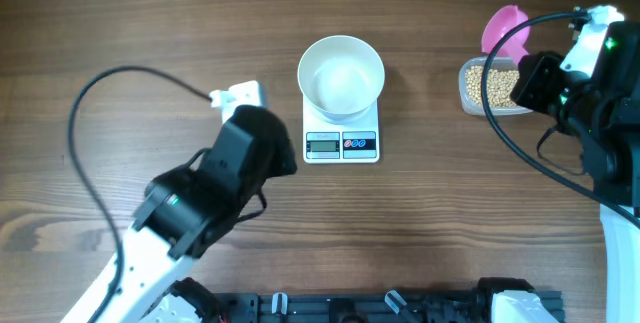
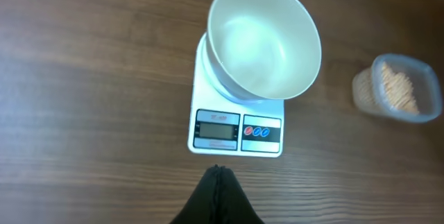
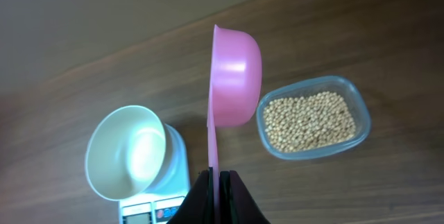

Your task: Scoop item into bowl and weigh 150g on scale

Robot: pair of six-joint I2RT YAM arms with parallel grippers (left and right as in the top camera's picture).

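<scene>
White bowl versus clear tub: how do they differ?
The white bowl is round, opaque and empty; the clear tub is rounded-rectangular, see-through and holds beans. The bowl sits on the scale; the tub rests directly on the table. Both stand upright with open tops.

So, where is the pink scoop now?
In the overhead view, the pink scoop is at the far right, held by the right gripper beside the bean tub.

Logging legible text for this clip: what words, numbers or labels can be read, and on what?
None is readable.
scale: display digits and print above, too blurred.
button panel: red and blue marks, too small.
bowl, pink scoop, clear tub: no print visible.
</scene>
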